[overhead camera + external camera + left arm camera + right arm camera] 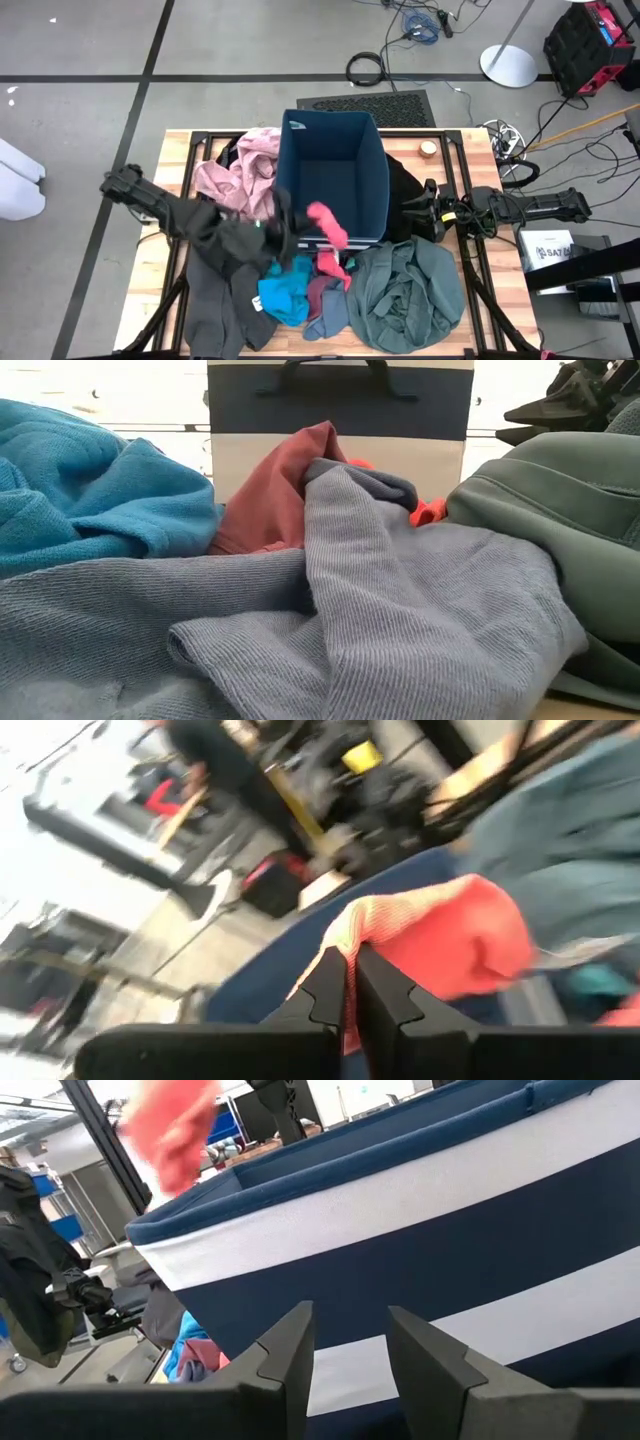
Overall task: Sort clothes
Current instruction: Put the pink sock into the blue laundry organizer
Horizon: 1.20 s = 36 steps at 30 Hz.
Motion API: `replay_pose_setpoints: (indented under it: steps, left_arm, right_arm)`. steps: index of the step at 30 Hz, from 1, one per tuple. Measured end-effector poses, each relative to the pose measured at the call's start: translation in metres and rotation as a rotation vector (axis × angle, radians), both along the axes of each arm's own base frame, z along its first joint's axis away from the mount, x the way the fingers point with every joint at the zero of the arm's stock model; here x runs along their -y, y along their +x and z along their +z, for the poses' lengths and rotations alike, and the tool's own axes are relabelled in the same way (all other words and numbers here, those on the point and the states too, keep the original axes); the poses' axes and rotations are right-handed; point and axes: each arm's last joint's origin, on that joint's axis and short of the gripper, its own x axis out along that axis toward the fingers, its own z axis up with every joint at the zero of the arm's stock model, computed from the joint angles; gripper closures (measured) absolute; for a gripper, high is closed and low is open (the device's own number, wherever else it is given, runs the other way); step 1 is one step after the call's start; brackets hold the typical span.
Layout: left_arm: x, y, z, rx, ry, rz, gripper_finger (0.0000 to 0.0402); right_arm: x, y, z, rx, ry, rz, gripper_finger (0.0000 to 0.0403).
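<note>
My left gripper (300, 220) is shut on a small red piece of cloth (330, 226), held above the near rim of the navy-blue bin (335, 170). The piece also shows above the bin's rim in the right wrist view (175, 1125). My right gripper (348, 1350) is open and empty beside the bin's right wall (425, 205). A dusty-pink garment (243, 172) lies left of the bin. In front of the bin, a dark grey garment (215, 290), a bright-blue one (285, 292), red pieces (330, 266) and a grey-green garment (405, 285) lie on the table. My left gripper pinches the red piece between its two shut fingers (325, 990), at an edge of the cloth (350, 942). The rest of the piece (450, 935) spreads out beyond the fingertips. It is lifted clear of the pile, over the bin's near rim.
A black garment (405, 195) lies between the bin and my right arm. A blue-grey cloth (350, 590) lies at the table's near edge, beside the grey-green garment (560, 490). The bin (340, 410) stands upright at the table's far middle. Cables lie on the floor beyond.
</note>
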Motion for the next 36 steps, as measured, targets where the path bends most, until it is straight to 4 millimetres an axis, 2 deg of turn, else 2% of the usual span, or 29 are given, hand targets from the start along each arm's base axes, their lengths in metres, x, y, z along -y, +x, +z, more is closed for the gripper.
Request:
replay_pose_setpoints:
  steps: [4, 9, 16, 22, 29, 36]
  left_arm:
    - [-0.043, -0.001, 0.012, 0.039, -0.016, 0.129, 0.0394]
    - [-0.091, 0.008, 0.01, 0.025, -0.051, 0.197, 0.0394]
    - [-0.134, 0.019, 0.0, 0.024, -0.182, 0.241, 0.0393]
    - [-0.147, 0.02, -0.001, 0.043, -0.209, 0.29, 0.0343]
    - [-0.148, 0.02, -0.001, 0.055, -0.224, 0.298, 0.0271]
    - [-0.149, 0.02, -0.001, 0.069, -0.257, 0.3, 0.0243]
  right_arm:
    - [0.0, 0.0, 0.0, 0.0, 0.002, 0.0, 0.0287]
    - [0.0, 0.0, 0.0, 0.001, 0.011, 0.0, 0.0287]
    - [0.0, 0.0, 0.0, 0.0, 0.011, 0.0, 0.0287]
    - [0.0, 0.0, 0.0, 0.0, 0.006, 0.0, 0.0287]
    - [0.0, 0.0, -0.001, -0.012, -0.001, 0.0, 0.0287]
    - [0.0, 0.0, -0.002, -0.016, -0.001, 0.0, 0.0287]
